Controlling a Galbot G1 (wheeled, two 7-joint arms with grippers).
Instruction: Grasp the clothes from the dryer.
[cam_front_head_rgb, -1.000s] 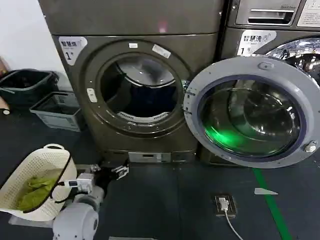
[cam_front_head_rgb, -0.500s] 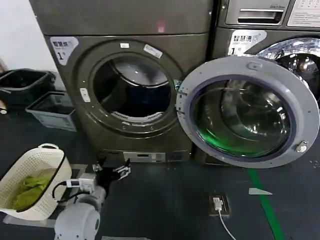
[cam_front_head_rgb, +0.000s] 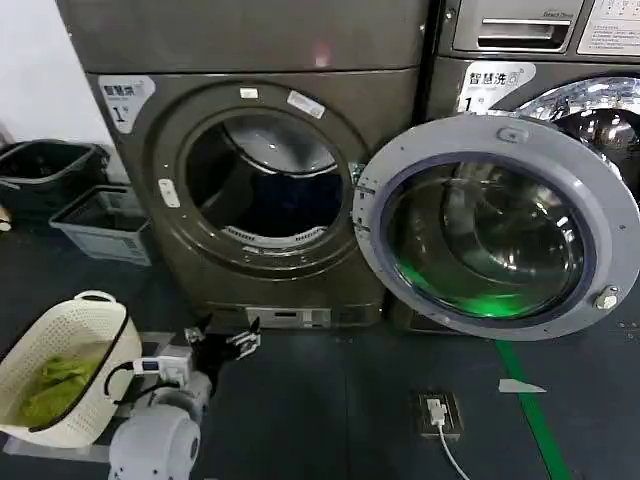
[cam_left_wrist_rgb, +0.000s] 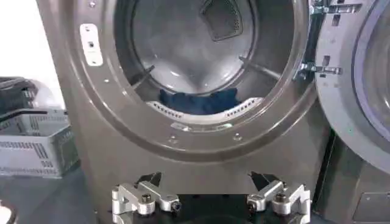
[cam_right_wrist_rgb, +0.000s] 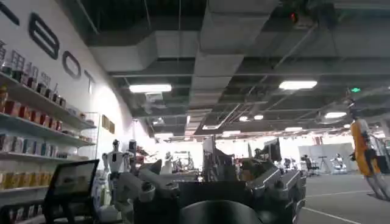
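Observation:
The bronze-grey dryer (cam_front_head_rgb: 260, 50) carries a white "1" sticker at its upper left. Its round porthole (cam_front_head_rgb: 262, 180) is open, and the door (cam_front_head_rgb: 490, 225) is swung out to the right. Dark blue clothes (cam_left_wrist_rgb: 198, 101) lie at the bottom of the drum, behind the perforated lip. My left gripper (cam_front_head_rgb: 222, 342) hovers low over the floor in front of the dryer's base, below the porthole. In the left wrist view the left gripper (cam_left_wrist_rgb: 206, 184) faces the dryer, open and empty. My right gripper (cam_right_wrist_rgb: 210, 179) points away into the room, open and empty.
A cream laundry basket (cam_front_head_rgb: 100, 305) holding green cloth (cam_front_head_rgb: 50, 385) stands on the floor at the left. A grey crate (cam_front_head_rgb: 100, 225) and a black bin (cam_front_head_rgb: 45, 165) sit left of the dryer. The neighbouring machine (cam_front_head_rgb: 530, 50) is behind the door. A floor socket with cable (cam_front_head_rgb: 437, 410) lies at the right.
The head view has shifted a little, so the dryer sits slightly further left. My left gripper stays open in about the same place before the dryer's base.

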